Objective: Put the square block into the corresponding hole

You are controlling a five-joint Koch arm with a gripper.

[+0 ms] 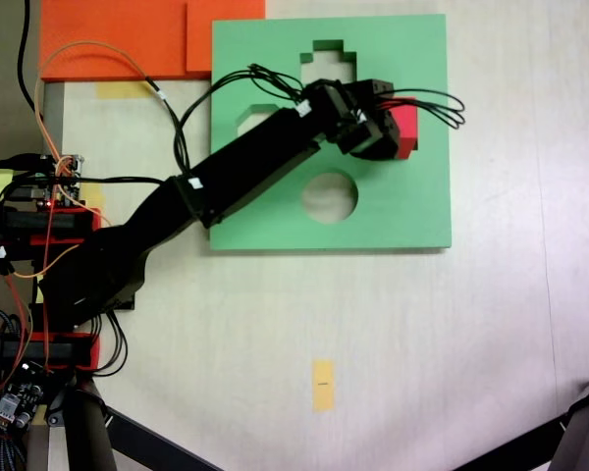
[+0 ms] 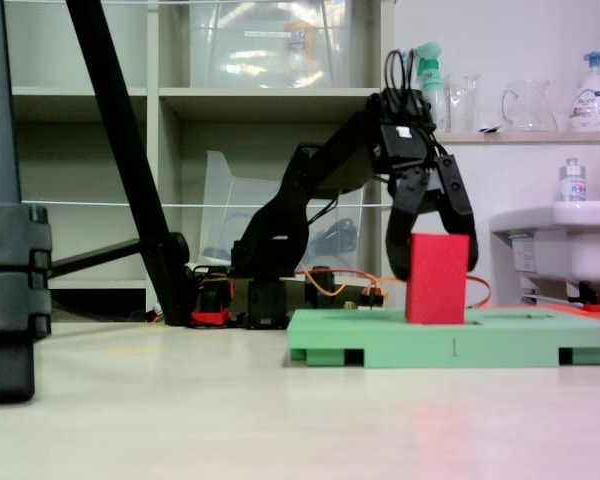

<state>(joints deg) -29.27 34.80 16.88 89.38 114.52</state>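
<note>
The pale counter [image 1: 422, 343] carries a flat green foam board [image 1: 427, 211], with orange foam slabs [image 1: 108, 34] at its upper left corner in the top-down fixed view. The black arm [image 1: 245, 162] reaches diagonally across the board from the left. The board shows a stepped cutout [image 1: 326, 64] near its top edge, a round one [image 1: 330, 196] lower down and a third [image 1: 260, 116] partly under the arm.

The square block [image 2: 437, 278], bright red, stands upright near the board's middle in the low fixed view, most of it above the surface; whether its base is already in the corresponding hole cannot be told, as the block and gripper cover that spot.

The gripper [image 2: 432, 262] hangs just behind and above the block with jaws closed on either side of its top, clenched rather than released.

To finish well, it seems best to stay closed squarely on the block's flat sides, keep it vertical, line its edges up with the cutout, and press straight down without tilting.
</note>
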